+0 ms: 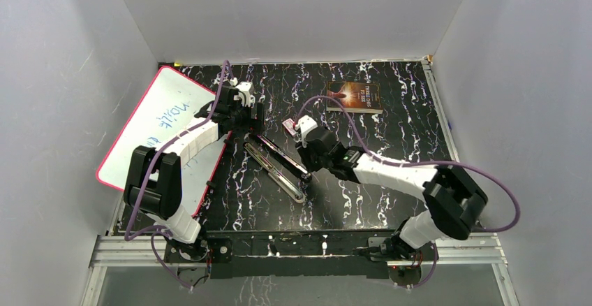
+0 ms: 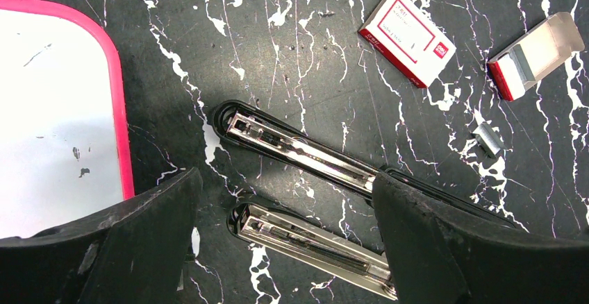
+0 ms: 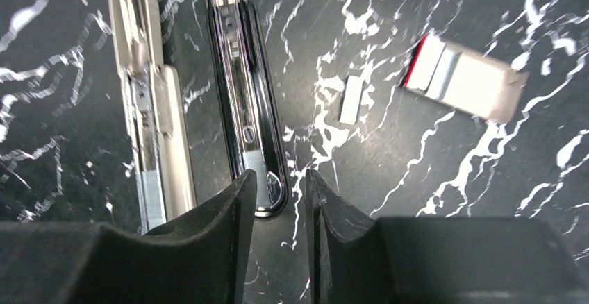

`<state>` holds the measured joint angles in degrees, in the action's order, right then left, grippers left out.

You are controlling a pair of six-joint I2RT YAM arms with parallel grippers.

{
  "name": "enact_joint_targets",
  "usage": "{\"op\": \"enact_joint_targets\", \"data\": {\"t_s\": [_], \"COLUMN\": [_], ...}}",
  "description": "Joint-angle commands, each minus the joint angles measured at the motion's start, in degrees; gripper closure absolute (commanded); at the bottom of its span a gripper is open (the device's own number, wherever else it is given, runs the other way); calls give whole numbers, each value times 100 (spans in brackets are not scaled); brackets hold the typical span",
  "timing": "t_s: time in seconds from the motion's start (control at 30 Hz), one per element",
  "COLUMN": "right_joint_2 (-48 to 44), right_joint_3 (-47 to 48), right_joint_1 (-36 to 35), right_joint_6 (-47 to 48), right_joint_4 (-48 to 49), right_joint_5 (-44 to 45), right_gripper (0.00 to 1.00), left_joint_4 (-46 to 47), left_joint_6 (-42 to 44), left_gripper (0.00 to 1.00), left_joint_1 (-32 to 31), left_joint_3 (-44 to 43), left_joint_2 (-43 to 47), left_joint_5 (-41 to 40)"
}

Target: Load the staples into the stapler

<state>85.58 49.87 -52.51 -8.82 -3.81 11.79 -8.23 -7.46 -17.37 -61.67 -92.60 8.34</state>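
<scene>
Two empty hands: left hand [image 2: 286, 179] wide over the black-and-chrome stapler [image 2: 305, 155] opened flat, right hand [image 3: 278, 179] narrow at its end. A short silvery staple strip [image 3: 351, 99] lies at the right hand's one o'clock; grasping that looks next.

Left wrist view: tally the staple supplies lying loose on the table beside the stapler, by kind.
Closed staple box: 1
Open staple box: 1
Loose staple strip: 1
Total: 3
</scene>
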Motion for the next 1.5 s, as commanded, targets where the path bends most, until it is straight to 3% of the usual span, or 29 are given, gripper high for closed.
{"op": "enact_joint_targets", "data": {"t_s": [0.0,0.4,0.87,1.1,1.47], "right_joint_2": [-528,907,1553,1761,1784], "right_joint_3": [-179,502,724,795,823], "right_joint_1": [51,526,719,770,777], "right_joint_6": [-33,44,109,99,74], "right_joint_4": [785,609,553,540,144], "right_joint_5": [429,94,8,-83,-19], "right_gripper": [59,52,48,52,70], "left_joint_4": [-74,-78,-78,-74,-78], "left_joint_6": [32,43,51,52,51], "left_gripper": [9,9,9,9,9], "left_joint_1": [22,23,18,23,22], "left_joint_3": [-187,-178,-174,-181,-183], "left_joint_2": [-2,57,47,57,75], "left_joint_5": [43,10,9,0,-2]}}
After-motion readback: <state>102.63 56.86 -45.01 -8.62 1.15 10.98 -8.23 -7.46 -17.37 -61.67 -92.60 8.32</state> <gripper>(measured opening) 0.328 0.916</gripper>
